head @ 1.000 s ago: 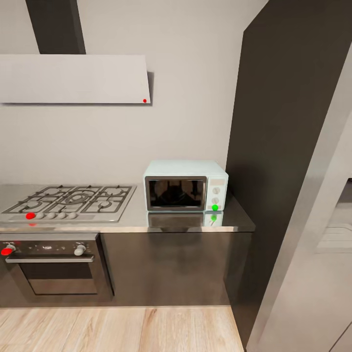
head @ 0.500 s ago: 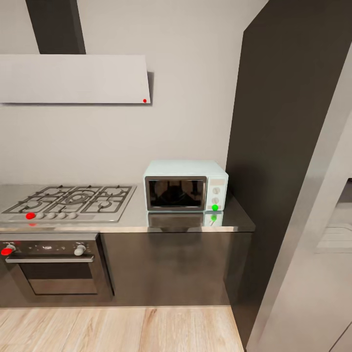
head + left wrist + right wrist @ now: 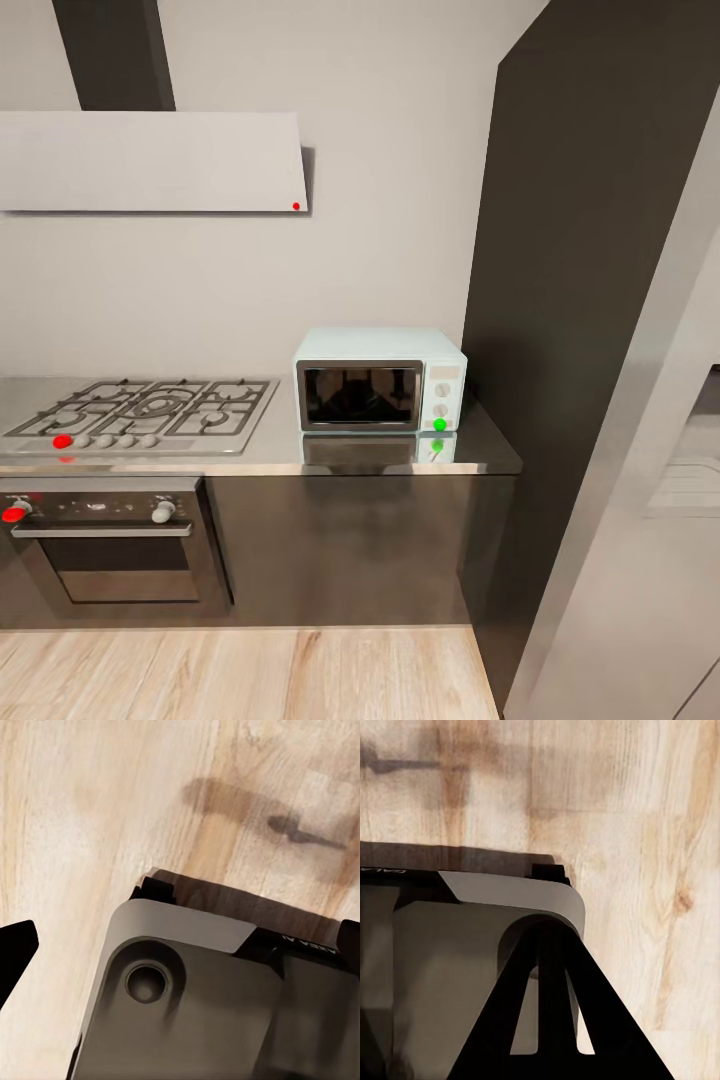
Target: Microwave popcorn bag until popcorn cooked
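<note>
Pale wood floor (image 3: 250, 675) fills the nearest part of the head view and runs up to the dark cabinet fronts (image 3: 350, 550). Both wrist cameras look down onto these same boards, the left wrist view (image 3: 90, 810) and the right wrist view (image 3: 645, 832) alike, each above a grey part of the robot's base (image 3: 195, 1005). In the right wrist view the right gripper (image 3: 553, 1020) shows as a dark wedge with its fingers drawn together at the tip. In the left wrist view two black fingertips of the left gripper (image 3: 15, 949) show, one at each side edge of the frame, so its claw is wide apart.

Beyond the floor, a black built-in oven (image 3: 115, 545) sits in the cabinets. Above lies the shiny grey countertop (image 3: 480, 445), bearing the gas hob (image 3: 145, 410) on one side. Just beside the hob stands the microwave (image 3: 380, 380), mint-blue, door closed, a green dot by its knobs, its front mirrored in the steel. A tall dark cabinet (image 3: 590, 280) rises beside it. On the wall behind hangs a grey hood (image 3: 150, 160).
</note>
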